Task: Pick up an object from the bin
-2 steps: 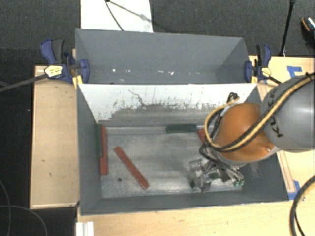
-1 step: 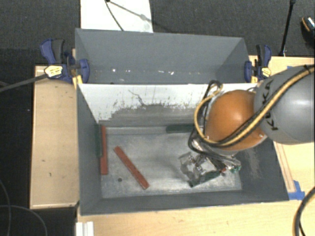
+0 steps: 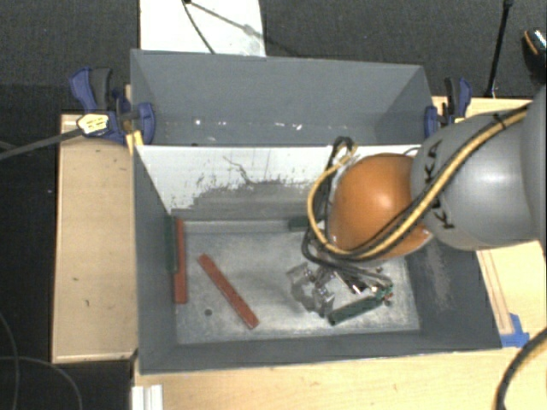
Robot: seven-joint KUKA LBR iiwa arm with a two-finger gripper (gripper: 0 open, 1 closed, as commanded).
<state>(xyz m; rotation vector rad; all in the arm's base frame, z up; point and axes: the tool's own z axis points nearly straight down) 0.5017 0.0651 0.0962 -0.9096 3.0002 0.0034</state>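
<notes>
My gripper (image 3: pixel 313 291) is low over the bin floor, right of the middle, under the arm's orange cover. A dark green flat stick (image 3: pixel 357 310) lies slanted on the floor just to its right and in front, touching or almost touching it; whether it is gripped I cannot tell. A red-brown stick (image 3: pixel 228 290) lies diagonally on the floor to the gripper's left, well apart from it.
Along the bin's left wall lies another red-brown stick (image 3: pixel 180 267) with a dark green strip (image 3: pixel 171 244) beside it. A small dark green piece (image 3: pixel 297 224) sits at the foot of the back wall. The arm and its cables hide the floor's right part.
</notes>
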